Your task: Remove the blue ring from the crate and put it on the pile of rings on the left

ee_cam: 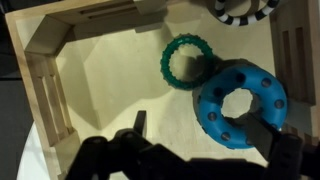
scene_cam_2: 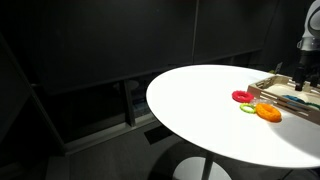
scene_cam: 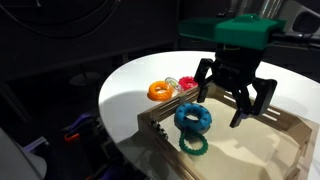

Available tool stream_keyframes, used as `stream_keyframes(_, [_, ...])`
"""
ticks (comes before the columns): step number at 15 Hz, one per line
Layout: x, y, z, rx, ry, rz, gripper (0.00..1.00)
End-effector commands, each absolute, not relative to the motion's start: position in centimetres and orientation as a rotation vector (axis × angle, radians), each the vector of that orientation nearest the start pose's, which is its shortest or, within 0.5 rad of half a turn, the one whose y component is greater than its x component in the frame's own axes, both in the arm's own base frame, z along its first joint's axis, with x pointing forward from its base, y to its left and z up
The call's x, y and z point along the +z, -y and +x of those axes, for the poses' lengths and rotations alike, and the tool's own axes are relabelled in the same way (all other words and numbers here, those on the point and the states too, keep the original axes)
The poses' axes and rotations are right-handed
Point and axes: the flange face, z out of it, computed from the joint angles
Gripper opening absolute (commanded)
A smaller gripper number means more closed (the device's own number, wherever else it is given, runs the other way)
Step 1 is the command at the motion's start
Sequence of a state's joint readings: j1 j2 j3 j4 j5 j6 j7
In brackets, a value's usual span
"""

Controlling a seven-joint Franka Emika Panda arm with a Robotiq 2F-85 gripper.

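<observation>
The blue ring (scene_cam: 193, 118) lies in the crate (scene_cam: 152, 122) next to a thinner dark-green ring (scene_cam: 192, 144). In the wrist view the blue ring (ee_cam: 240, 103) lies flat on the pale bottom of the crate (ee_cam: 45, 90), with the green ring (ee_cam: 185, 63) touching it. My gripper (ee_cam: 192, 116) is open. One finger is over the blue ring's hole and the other is beside the ring. In an exterior view the gripper (scene_cam: 235, 105) hangs just above the ring. The pile of rings (scene_cam: 159, 91), orange, red and clear, lies on the table beside the crate and also shows in the other exterior view (scene_cam_2: 267, 112).
The crate stands on a round white table (scene_cam: 125, 85) whose edge drops into dark surroundings. A black-and-white striped object (ee_cam: 240, 10) sits at the crate's edge in the wrist view. The crate's low wooden walls surround both rings.
</observation>
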State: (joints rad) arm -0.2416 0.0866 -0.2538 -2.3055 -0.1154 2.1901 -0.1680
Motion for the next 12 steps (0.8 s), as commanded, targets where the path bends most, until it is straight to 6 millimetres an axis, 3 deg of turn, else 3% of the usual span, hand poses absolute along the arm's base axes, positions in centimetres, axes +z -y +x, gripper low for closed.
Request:
stream_keyframes(1, [28.8, 24.6, 42.8, 0.319, -0.332, -3.142, 1.0])
stream_keyframes(12, [27.8, 24.0, 43.2, 0.304, -0.33, -3.145, 1.0])
